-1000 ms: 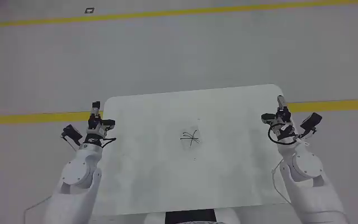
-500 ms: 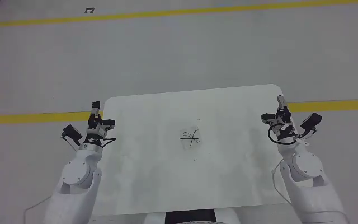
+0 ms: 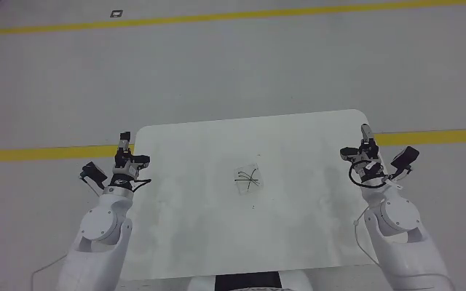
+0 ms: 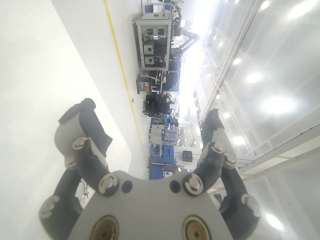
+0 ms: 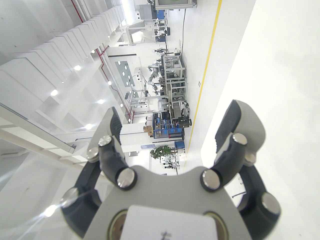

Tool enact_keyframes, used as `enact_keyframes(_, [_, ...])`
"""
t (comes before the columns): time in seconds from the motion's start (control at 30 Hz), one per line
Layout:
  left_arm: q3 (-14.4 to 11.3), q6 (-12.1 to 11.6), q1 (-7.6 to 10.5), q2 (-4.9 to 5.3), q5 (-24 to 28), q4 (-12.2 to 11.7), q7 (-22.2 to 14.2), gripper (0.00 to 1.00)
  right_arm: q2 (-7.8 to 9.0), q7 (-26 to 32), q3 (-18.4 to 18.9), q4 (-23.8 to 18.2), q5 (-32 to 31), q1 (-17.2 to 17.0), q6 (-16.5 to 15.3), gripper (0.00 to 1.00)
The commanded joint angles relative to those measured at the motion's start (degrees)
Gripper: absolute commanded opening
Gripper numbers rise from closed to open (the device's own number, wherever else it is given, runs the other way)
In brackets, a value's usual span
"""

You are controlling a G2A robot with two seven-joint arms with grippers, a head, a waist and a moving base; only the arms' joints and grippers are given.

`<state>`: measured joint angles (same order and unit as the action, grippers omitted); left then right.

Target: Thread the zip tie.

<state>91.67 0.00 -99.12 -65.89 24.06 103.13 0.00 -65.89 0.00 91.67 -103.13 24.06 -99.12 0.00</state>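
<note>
A small bundle of thin black zip ties [image 3: 247,179] lies crossed near the middle of the white table [image 3: 189,233]. My left gripper [image 3: 124,140] hangs at the table's left edge, far from the ties; in the left wrist view it [image 4: 150,112] stands open with nothing between its fingers. My right gripper [image 3: 365,134] hangs at the table's right edge, equally far from the ties; in the right wrist view it [image 5: 175,116] is open and holds nothing.
A yellow floor line [image 3: 44,153] runs behind the table on both sides, with another yellow line [image 3: 218,17] farther back. Grey floor surrounds the table. A few tiny dark specks [image 3: 253,206] dot the tabletop near the ties.
</note>
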Motion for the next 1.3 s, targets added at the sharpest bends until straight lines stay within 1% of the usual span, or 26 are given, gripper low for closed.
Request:
enact_keyframes(0.0, [0.0,0.0,0.00,0.00,0.0,0.0,0.0,1.00,0.00,0.0,0.0,0.0,0.0,0.0,0.0,0.78])
enact_keyframes(0.03, [0.0,0.0,0.00,0.00,0.0,0.0,0.0,1.00,0.00,0.0,0.0,0.0,0.0,0.0,0.0,0.78])
enact_keyframes(0.07, [0.0,0.0,0.00,0.00,0.0,0.0,0.0,1.00,0.00,0.0,0.0,0.0,0.0,0.0,0.0,1.00])
enact_keyframes(0.1, [0.0,0.0,0.00,0.00,0.0,0.0,0.0,1.00,0.00,0.0,0.0,0.0,0.0,0.0,0.0,0.78])
enact_keyframes(0.13, [0.0,0.0,0.00,0.00,0.0,0.0,0.0,0.78,0.00,0.0,0.0,0.0,0.0,0.0,0.0,0.78])
enact_keyframes(0.17, [0.0,0.0,0.00,0.00,0.0,0.0,0.0,1.00,0.00,0.0,0.0,0.0,0.0,0.0,0.0,1.00])
enact_keyframes(0.2, [0.0,0.0,0.00,0.00,0.0,0.0,0.0,1.00,0.00,0.0,0.0,0.0,0.0,0.0,0.0,0.78])
enact_keyframes(0.23, [0.0,0.0,0.00,0.00,0.0,0.0,0.0,0.78,0.00,0.0,0.0,0.0,0.0,0.0,0.0,1.00])
enact_keyframes(0.3, [0.0,0.0,0.00,0.00,0.0,0.0,0.0,0.78,0.00,0.0,0.0,0.0,0.0,0.0,0.0,1.00])
enact_keyframes(0.33, [0.0,0.0,0.00,0.00,0.0,0.0,0.0,1.00,0.00,0.0,0.0,0.0,0.0,0.0,0.0,0.78])
enact_keyframes(0.37, [0.0,0.0,0.00,0.00,0.0,0.0,0.0,0.78,0.00,0.0,0.0,0.0,0.0,0.0,0.0,0.78])
enact_keyframes(0.4, [0.0,0.0,0.00,0.00,0.0,0.0,0.0,1.00,0.00,0.0,0.0,0.0,0.0,0.0,0.0,0.78])
enact_keyframes(0.43, [0.0,0.0,0.00,0.00,0.0,0.0,0.0,0.78,0.00,0.0,0.0,0.0,0.0,0.0,0.0,1.00])
enact_keyframes(0.47, [0.0,0.0,0.00,0.00,0.0,0.0,0.0,0.78,0.00,0.0,0.0,0.0,0.0,0.0,0.0,1.00])
enact_keyframes(0.5, [-0.3,0.1,0.07,0.00,-0.3,0.2,-0.4,1.00,0.00,0.0,0.0,0.0,0.0,0.0,0.0,1.00])
enact_keyframes(0.6, [-2.2,0.6,0.58,-0.09,-2.1,0.5,-1.9,1.00,0.00,0.0,0.0,0.0,0.0,0.0,0.0,1.00])
enact_keyframes(0.73, [-3.4,0.4,1.01,-0.32,-3.0,-0.1,-1.6,1.00,0.00,0.0,0.0,0.0,0.0,0.0,0.0,1.00])
enact_keyframes(0.8, [-3.3,0.4,0.94,-0.36,-3.1,-0.4,-1.5,1.00,0.00,0.0,0.0,0.0,0.0,0.0,0.0,1.00])
enact_keyframes(1.17, [-3.4,0.3,1.01,-0.37,-3.2,-0.4,-1.5,1.00,0.00,0.0,0.0,0.0,0.0,0.0,0.0,1.00])
enact_keyframes(1.27, [-4.3,0.1,1.75,-0.35,-4.9,0.8,-3.1,1.00,0.00,0.0,0.0,0.0,0.0,0.0,0.0,1.00])
